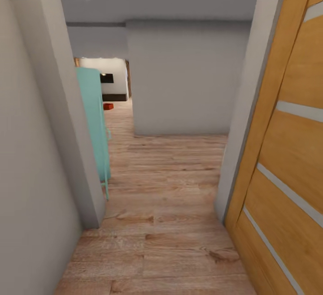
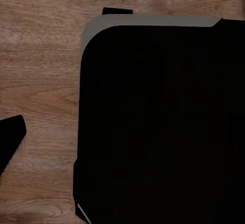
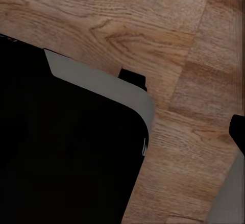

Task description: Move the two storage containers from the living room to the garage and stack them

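Far down the hallway, a small orange-red storage container (image 1: 108,106) sits on the light wood floor of the living room, below a black wall TV (image 1: 106,78). I stand in a doorway, well short of it. Both wrist views look down on wood planks and my own black base (image 2: 163,122) (image 3: 66,152). One dark fingertip (image 2: 11,141) pokes in at the left wrist view's edge, and another dark fingertip (image 3: 239,132) shows at the right wrist view's edge. Nothing is held in either view.
A honey-wood door (image 1: 287,151) with frosted strips stands open close on my right. A grey wall edge (image 1: 67,120) is close on my left, with a tall teal cabinet (image 1: 95,120) behind it. A white wall block (image 1: 184,80) narrows the hallway ahead.
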Controlling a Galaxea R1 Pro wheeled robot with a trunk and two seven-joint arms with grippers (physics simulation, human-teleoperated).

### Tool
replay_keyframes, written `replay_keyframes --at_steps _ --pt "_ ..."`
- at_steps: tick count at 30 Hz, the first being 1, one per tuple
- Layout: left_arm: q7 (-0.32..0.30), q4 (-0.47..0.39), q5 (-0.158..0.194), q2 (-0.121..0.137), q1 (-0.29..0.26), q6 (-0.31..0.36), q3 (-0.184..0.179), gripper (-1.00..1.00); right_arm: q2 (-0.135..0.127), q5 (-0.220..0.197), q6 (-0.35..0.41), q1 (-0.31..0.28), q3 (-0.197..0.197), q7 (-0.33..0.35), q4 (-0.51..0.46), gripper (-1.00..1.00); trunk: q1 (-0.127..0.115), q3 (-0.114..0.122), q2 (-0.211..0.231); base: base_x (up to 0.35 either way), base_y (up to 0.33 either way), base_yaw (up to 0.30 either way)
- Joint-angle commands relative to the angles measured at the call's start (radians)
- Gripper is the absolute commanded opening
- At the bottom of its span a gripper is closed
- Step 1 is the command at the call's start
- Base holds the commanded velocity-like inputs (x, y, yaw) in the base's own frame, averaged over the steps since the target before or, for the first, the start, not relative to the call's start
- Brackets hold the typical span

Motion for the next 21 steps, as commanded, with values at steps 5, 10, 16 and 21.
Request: replay_keyframes --at_steps 5,10,16,21 --pt "-0.001 0.0 0.007 0.0 0.0 0.002 0.0 1.0 0.001 -0.012 -0.006 -0.001 0.006 0.009 0.003 1.0 0.001 -0.001 0.0 0.322 0.0 0.001" --pt "-0.001 0.0 0.007 0.0 0.0 0.003 0.0 1.0 -0.003 -0.019 -0.006 -0.001 0.005 0.014 0.003 1.0 0.001 -0.001 0.0 0.322 0.0 0.0" --pt "-0.001 0.0 0.007 -0.001 0.0 0.003 -0.001 1.0 -0.006 -0.022 -0.006 -0.001 0.005 0.016 0.003 1.0 0.001 -0.001 0.0 0.322 0.0 0.0" --pt "-0.001 0.0 0.007 -0.001 0.0 0.002 -0.001 1.0 -0.007 -0.021 -0.006 -0.001 0.005 0.016 0.003 1.0 0.001 -0.001 0.0 0.322 0.0 0.0"
